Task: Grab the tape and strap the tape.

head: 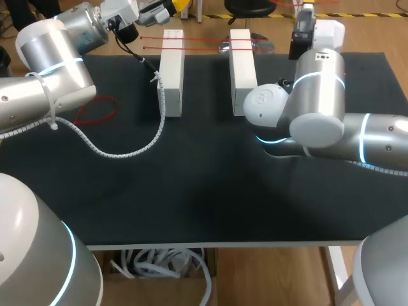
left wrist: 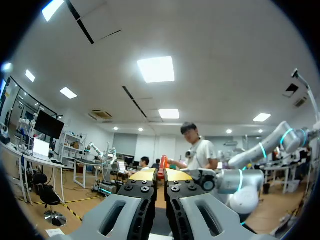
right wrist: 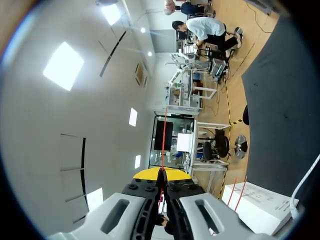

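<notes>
Only the right wrist view shows your right gripper (right wrist: 163, 179) pinching thin red tape (right wrist: 164, 142), pulled taut; left gripper (left wrist: 161, 176) closed.

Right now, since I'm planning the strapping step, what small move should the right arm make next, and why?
Probably draw the shut right end effector slightly away from the white blocks to tension the red tape. The right wrist view shows that thin tape running straight out from between its closed fingers, and red strands lie across both blocks, so the grasp seems done.
</notes>
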Robot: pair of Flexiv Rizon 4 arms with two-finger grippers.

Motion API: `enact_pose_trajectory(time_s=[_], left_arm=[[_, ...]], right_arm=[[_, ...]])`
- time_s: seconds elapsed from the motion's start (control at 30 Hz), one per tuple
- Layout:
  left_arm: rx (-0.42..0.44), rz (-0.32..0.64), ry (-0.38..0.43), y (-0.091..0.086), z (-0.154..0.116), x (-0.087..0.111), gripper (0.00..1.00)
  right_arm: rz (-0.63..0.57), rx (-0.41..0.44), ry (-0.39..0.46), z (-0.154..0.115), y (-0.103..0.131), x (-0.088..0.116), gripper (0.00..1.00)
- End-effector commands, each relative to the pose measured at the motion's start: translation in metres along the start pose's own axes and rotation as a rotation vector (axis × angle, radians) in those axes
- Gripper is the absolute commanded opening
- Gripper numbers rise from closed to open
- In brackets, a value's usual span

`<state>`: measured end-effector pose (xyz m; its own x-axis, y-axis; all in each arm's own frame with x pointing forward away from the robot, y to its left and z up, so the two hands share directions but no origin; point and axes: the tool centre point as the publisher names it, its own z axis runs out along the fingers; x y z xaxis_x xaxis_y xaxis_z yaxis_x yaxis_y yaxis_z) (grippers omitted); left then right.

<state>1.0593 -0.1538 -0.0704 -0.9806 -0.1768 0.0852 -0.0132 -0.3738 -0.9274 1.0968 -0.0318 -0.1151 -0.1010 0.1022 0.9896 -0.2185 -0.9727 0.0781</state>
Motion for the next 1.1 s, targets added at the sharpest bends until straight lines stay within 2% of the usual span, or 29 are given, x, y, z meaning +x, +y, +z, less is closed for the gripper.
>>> enact_pose_trajectory(time_s=[0.03, 0.27, 0.33, 0.57, 0.73, 0.93, 1.1], left_arm=[[0.001, 0.001, -0.002, 0.0, 0.0, 0.0, 0.0], [0.001, 0.001, -0.002, 0.0, 0.0, 0.0, 0.0], [-0.038, 0.032, -0.002, 0.0, -0.001, 0.0, 0.0], [-0.255, 0.214, 0.017, -0.007, -0.004, -0.005, 0.0], [-0.394, 0.311, 0.073, -0.014, -0.001, -0.001, 0.0], [-0.623, 0.477, 0.153, -0.02, 0.005, 0.002, 0.0], [-0.842, 0.613, 0.17, -0.025, 0.008, -0.002, 0.0]], right_arm=[[-0.006, 0.006, -0.009, -0.004, -0.004, 0.0, 0.0], [-0.017, 0.016, -0.016, -0.007, -0.007, -0.003, 0.0], [-0.023, 0.018, -0.013, -0.008, -0.008, -0.003, 0.0], [-0.043, 0.02, -0.007, -0.012, -0.009, -0.003, 0.0], [-0.053, 0.015, -0.003, -0.015, -0.006, -0.003, 0.0], [-0.068, 0.021, -0.008, -0.018, -0.006, -0.006, 0.0], [-0.089, 0.031, -0.015, -0.021, -0.008, -0.01, 0.0]])
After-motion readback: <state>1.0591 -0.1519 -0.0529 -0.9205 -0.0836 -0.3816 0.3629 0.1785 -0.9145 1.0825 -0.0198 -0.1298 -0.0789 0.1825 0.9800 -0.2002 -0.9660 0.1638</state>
